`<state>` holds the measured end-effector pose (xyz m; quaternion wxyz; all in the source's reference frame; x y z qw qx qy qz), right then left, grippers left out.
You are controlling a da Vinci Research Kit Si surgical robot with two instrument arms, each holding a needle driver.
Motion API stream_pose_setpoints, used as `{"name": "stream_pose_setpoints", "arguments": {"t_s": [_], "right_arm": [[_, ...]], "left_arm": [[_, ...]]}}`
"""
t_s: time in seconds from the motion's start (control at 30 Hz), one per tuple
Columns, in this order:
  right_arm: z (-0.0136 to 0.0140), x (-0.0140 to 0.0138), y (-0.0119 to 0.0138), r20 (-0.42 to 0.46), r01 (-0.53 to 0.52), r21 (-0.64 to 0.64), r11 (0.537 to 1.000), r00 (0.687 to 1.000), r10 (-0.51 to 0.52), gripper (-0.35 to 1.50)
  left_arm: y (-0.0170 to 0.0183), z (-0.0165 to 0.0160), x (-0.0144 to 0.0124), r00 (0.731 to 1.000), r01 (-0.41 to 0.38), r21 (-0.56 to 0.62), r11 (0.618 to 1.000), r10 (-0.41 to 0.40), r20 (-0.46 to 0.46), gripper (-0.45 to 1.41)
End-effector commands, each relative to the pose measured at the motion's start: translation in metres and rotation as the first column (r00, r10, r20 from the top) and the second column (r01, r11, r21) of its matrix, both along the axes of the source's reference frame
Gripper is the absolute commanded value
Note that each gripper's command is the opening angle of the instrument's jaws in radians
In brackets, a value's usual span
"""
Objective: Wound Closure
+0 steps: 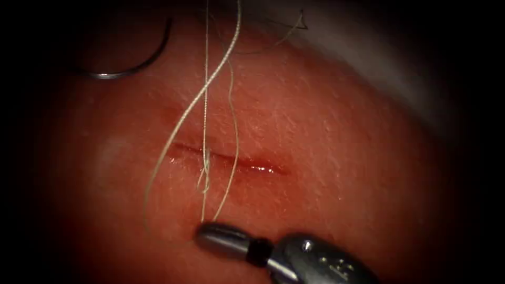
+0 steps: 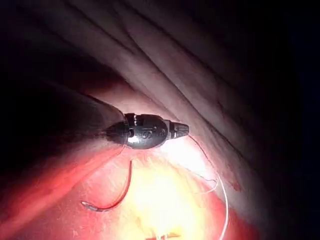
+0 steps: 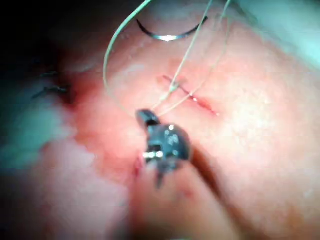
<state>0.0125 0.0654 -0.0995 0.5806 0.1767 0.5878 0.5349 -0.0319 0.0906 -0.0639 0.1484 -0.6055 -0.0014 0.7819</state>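
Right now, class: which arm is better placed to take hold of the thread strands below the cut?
Probably the right: its hand sits just below the cut, at the lower ends of the thread.

A pale grey surface (image 1: 389, 63) shows at upper right.

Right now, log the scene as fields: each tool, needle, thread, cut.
left tool: over the tissue; thread leads from its tip; hold unclear
right tool: fingers shut on the thread, below the cut
needle: lies free on the tissue, upper left of the cut
thread: several strands cross the cut
cut: red fluid in it
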Motion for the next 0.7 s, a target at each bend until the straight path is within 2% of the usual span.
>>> {"name": "stream_pose_setpoints", "arguments": {"t_s": [0.03, 0.27, 0.47, 0.7], "right_arm": [[0.0003, 0.0007, -0.0001, -0.002, 0.001, 0.000, 1.000, 1.000, -0.001, -0.35], [0.0004, 0.0007, 0.0000, -0.002, 0.001, 0.000, 1.000, 1.000, -0.001, -0.35], [0.0003, 0.0002, 0.0013, -0.015, -0.006, 0.000, 1.000, 1.000, 0.006, -0.35], [0.0007, 0.0001, 0.0022, -0.018, -0.007, 0.000, 1.000, 1.000, 0.007, -0.35]], "left_arm": [[0.0002, 0.0006, -0.0008, 1.000, -0.002, -0.013, 1.000, 0.002, -0.007, -0.35], [0.0026, 0.0004, -0.0029, 0.998, -0.016, -0.065, 0.998, 0.012, -0.066, -0.35], [0.0053, 0.0003, -0.0051, 0.994, -0.018, -0.089, 0.996, 0.008, -0.113, -0.35], [0.0064, 0.0008, -0.0069, 0.976, -0.079, -0.143, 0.987, 0.048, -0.211, -0.35]]}}
